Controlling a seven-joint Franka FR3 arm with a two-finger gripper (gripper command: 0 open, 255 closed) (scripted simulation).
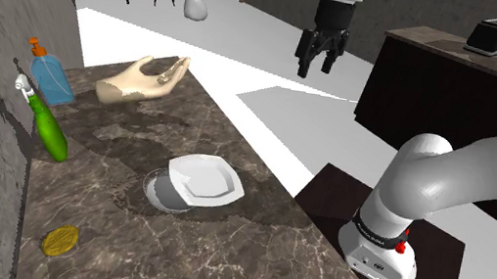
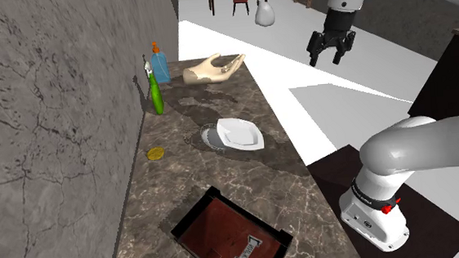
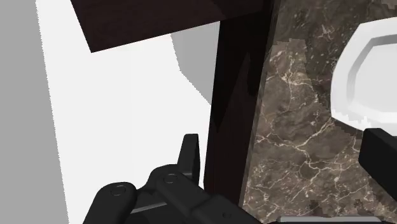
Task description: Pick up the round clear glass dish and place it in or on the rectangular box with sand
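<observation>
I see the dark marble counter (image 1: 251,252) lying well below and off to one side of my pincer (image 1: 315,68), which hangs high over the pale floor with its two black fingers spread apart and nothing between them. The black-walled rectangular box (image 2: 230,234) with reddish-brown fill sits on the counter far from the pincer, towards the stand. Between box and pincer, well apart from both, a white squarish plate (image 1: 202,179) overlaps the round clear dish (image 1: 156,191) on the counter.
</observation>
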